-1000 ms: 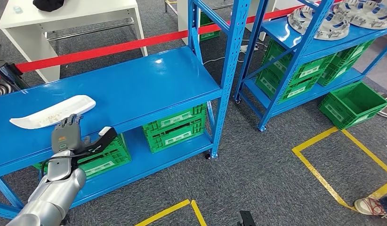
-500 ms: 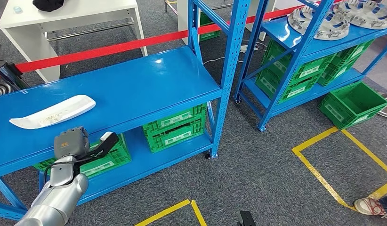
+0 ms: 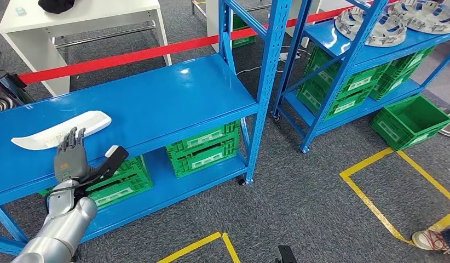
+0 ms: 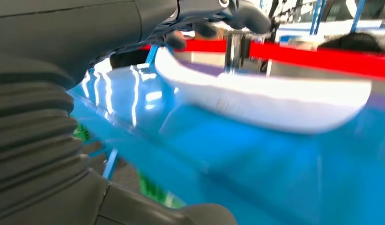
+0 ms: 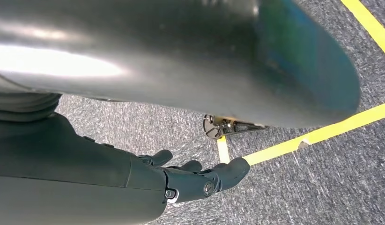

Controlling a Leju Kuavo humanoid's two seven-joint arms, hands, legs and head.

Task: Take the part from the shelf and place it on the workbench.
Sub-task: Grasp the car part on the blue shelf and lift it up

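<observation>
Lower left of the head view: left arm rises to the left hand, fingers spread apart, thumb out to the side, holding nothing. Fingertips sit at the near edge of the white part, touching or just short of it; cannot tell which. Left wrist view agrees: dark fingers apart and near one end of the white part, not wrapped round it.

Right hand hangs over grey carpet and a yellow floor line, fingers loosely curled, nothing in it.

The part lies flat on the top level of the blue shelf, left side of the frame, long and shallow, curved, one end toward the upper right. Green crates sit on the lower level. Further back, upper left, a white table behind a red barrier tape, likely the workbench, though that is a guess.

Step in hand: reach and grasp, task barely begun. To do it well, the hand should go further over the part, fingers on the far side and thumb on the near edge, closing across the narrow width near the middle so it lifts level. The part looks thin and smooth; an end grasp could let it tip or slide on the glossy shelf.
</observation>
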